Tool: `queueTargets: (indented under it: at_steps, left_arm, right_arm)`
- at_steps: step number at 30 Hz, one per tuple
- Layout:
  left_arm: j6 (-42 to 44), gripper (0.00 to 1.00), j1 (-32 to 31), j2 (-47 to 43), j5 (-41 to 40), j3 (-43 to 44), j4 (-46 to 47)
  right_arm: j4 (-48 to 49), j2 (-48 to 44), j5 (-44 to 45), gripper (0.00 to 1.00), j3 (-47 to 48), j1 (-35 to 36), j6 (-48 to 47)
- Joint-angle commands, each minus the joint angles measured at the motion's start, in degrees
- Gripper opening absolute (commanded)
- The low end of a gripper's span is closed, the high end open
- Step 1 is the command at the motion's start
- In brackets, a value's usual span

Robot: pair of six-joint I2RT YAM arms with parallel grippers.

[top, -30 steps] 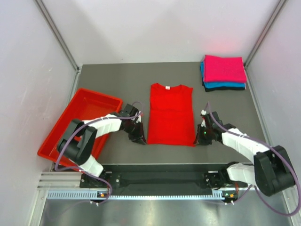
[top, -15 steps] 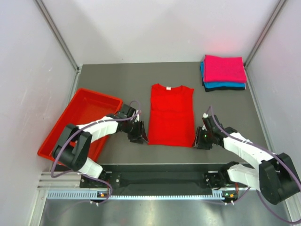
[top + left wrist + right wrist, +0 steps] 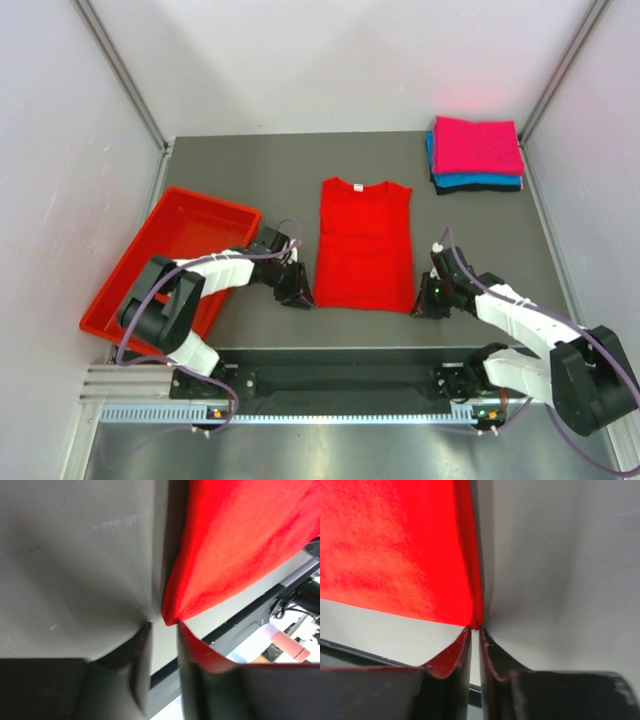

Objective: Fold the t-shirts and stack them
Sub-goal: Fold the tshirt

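- Top view: the red t-shirt (image 3: pixel 363 245) lies flat in the middle of the table (image 3: pixel 240 170), with its collar to the far side. The left gripper (image 3: pixel 298 295) is at its near left corner and the right gripper (image 3: pixel 424 305) is at its near right corner. In the far right corner, the magenta-pink t-shirt (image 3: pixel 478 145) lies folded on the teal-blue t-shirt (image 3: pixel 478 181), and the black t-shirt (image 3: pixel 480 189) is at the bottom. The red tray (image 3: pixel 165 255) is on the left.
- Left wrist view: the left gripper (image 3: pixel 164 625) is almost closed and is closing on the corner of the red t-shirt (image 3: pixel 235 535) at its tips.
- Right wrist view: the right gripper (image 3: pixel 475 628) is closed to a thin slit and holds the corner of the red t-shirt (image 3: pixel 385 550).
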Motion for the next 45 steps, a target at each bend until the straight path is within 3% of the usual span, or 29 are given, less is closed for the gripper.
queueTargets:
  at_steps: [1,2,3,4,20,22,23,25,27,30,34,45]
  left_arm:
    - [0.9,0.29,0.0,2.9,-1.8,-1.1,2.6]
    - [1.1,0.23,0.0,3.3,-1.8,-1.0,2.8]
    - [1.1,0.16,0.0,3.7,-1.7,-0.8,2.8]
    - [1.1,0.0,0.0,3.9,-1.6,-0.7,2.8]
    - [-0.9,0.0,-1.4,-4.5,-4.6,-1.8,-1.7]
    - [-0.9,0.0,-1.4,-4.9,-4.7,-1.8,-1.8]
    - [-0.9,0.0,-1.4,-4.9,-4.5,-1.8,-1.8]
    - [-0.9,0.0,-1.4,-4.6,-4.7,-1.8,-1.6]
    - [-0.8,0.0,-1.4,-4.3,-4.7,-2.0,-1.4]
    - [-0.9,0.0,-1.4,-3.4,-3.8,-2.4,-0.5]
    - [-0.9,0.0,-1.4,-3.4,-4.0,-2.5,-0.3]
    - [-0.7,0.0,-1.4,-4.7,-4.3,-2.4,-1.0]
  right_arm:
    - [1.0,0.8,2.0,0.1,-1.2,0.6,-0.3]
    - [1.1,1.0,2.0,0.01,-1.0,0.6,-0.6]
    - [1.1,1.3,2.1,0.0,-1.0,0.6,-0.8]
    - [1.1,1.1,2.0,0.0,-0.9,0.7,-1.0]
    - [-4.8,-8.1,5.3,0.0,-0.1,2.8,1.1]
    - [-4.8,-8.7,5.4,0.08,0.6,2.8,1.6]
    - [-4.3,-8.8,5.0,0.24,0.7,2.9,1.8]
    - [-3.1,-8.9,4.2,0.28,1.3,3.1,2.0]
    - [-2.2,-8.0,4.2,0.43,1.6,3.0,2.2]
    - [-0.4,-5.1,4.0,0.43,2.2,3.1,1.9]
    - [2.3,-1.2,4.4,0.41,2.4,3.5,1.4]
    - [0.9,0.1,8.4,0.0,1.4,5.6,1.6]
